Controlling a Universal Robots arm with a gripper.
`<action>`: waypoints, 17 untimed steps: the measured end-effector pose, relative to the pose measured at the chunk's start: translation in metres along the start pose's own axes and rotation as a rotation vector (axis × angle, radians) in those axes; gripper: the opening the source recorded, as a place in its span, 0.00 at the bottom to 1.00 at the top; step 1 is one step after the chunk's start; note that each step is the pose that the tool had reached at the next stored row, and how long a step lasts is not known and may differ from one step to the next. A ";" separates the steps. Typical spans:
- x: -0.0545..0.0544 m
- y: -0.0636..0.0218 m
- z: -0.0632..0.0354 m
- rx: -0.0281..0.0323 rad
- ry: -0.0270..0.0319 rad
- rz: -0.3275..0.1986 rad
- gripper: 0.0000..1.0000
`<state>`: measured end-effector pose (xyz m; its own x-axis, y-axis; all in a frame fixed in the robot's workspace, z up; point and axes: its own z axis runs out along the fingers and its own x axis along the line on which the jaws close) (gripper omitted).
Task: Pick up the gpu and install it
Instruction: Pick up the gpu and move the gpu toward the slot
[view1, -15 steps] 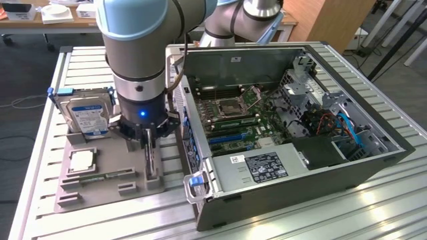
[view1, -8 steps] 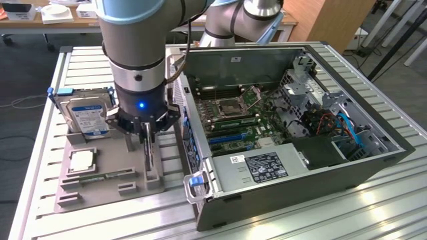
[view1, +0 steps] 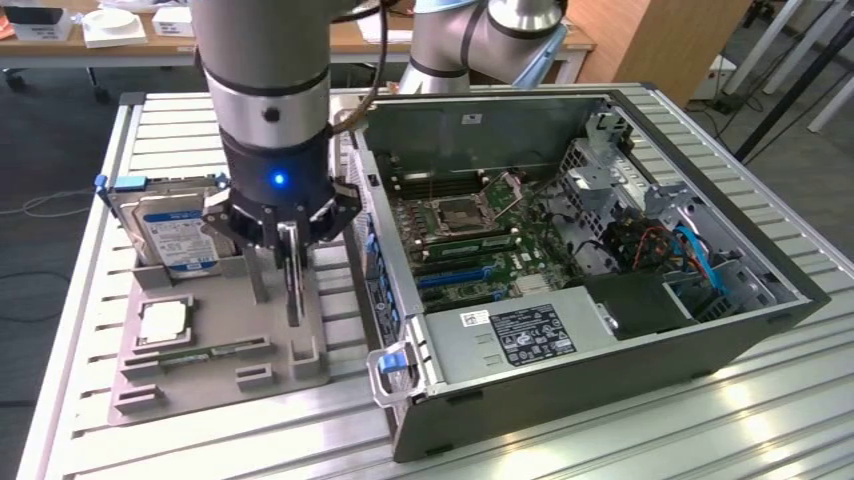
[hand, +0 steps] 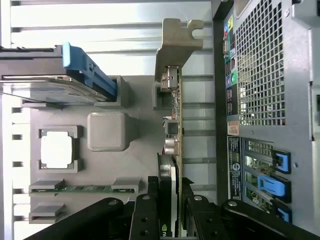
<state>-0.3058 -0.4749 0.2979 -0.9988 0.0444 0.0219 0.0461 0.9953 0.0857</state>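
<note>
We find the arm's black two-fingered gripper (view1: 294, 262) (hand: 168, 197) lowered over the grey moulded plastic tray (view1: 200, 375). Its fingers (hand: 145, 215) are pressed against both faces of the gpu (view1: 295, 300) (hand: 176, 115), a thin flat black-faced circuit card with a metal bracket at one end.

The gpu stands upright on edge at the tray's side nearest the open dark-grey metal computer case (view1: 747, 330) (hand: 260, 65), which lies on the exterior view's right. We cannot tell whether the card's lower edge sits in its slot.

Also on the tray:
- A thick silver hard drive with a blue-white label (view1: 174, 235), standing upright at the far end.
- A square silver processor chip (view1: 163, 322).
- A narrow green memory stick (view1: 200, 352) (hand: 82, 189).

Tray and case rest on a slatted aluminium table (view1: 641, 430).
</note>
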 end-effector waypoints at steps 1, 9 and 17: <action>0.000 0.0004 -0.0043 -0.0001 0.0003 0.000 0.27; -0.001 0.0034 -0.0391 0.0001 0.0049 0.000 0.27; -0.012 0.0062 -0.0649 0.0006 0.0142 0.001 0.27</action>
<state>-0.2923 -0.4749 0.3629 -0.9984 0.0442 0.0361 0.0471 0.9953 0.0850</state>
